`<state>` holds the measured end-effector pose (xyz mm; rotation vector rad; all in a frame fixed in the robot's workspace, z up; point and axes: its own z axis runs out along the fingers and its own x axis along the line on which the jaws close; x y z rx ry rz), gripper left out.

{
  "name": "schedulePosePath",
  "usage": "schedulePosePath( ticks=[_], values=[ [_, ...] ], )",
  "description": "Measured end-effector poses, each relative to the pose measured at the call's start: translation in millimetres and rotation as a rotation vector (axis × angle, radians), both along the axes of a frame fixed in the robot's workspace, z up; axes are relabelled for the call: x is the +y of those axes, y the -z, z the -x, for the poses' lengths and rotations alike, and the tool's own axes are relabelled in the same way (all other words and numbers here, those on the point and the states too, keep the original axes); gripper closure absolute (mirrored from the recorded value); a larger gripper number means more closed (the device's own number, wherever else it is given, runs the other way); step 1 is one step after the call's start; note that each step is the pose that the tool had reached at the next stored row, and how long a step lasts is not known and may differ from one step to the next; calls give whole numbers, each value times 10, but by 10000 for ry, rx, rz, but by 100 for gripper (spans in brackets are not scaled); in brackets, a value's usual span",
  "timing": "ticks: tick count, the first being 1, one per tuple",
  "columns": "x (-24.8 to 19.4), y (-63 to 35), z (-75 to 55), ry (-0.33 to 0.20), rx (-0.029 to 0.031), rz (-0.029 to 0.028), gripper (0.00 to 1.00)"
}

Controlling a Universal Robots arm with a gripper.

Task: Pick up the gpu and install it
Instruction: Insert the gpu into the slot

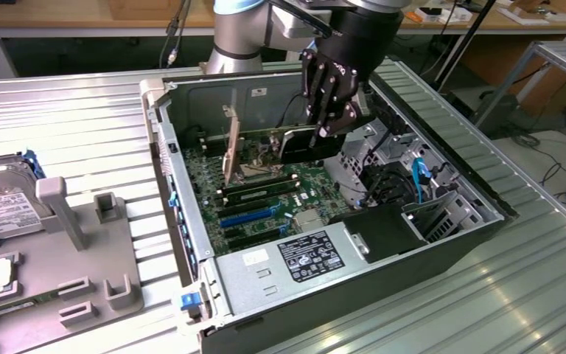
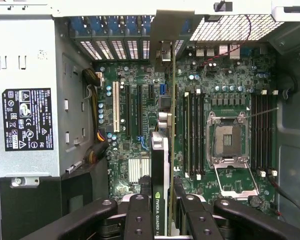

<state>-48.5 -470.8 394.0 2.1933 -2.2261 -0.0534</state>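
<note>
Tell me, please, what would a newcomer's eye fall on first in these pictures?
First comes the open computer case in the middle of the exterior view, with its green motherboard bare. Inside it the black tool is shut on the gpu, which stands on edge over the board. At the exterior view's left, a silver hard drive rests on a grey fixture.

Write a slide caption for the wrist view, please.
Pincer gripping the gpu edge-on over the motherboard inside the open computer case.
</note>
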Motion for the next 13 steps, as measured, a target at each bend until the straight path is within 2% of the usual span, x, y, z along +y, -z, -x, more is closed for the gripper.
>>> schedulePosePath(
  ticks=[4, 13],
  values=[
    [1, 4, 0, 0, -1, -1, 73],
    [5, 157, 4, 148, 0, 0, 73]
  ],
)
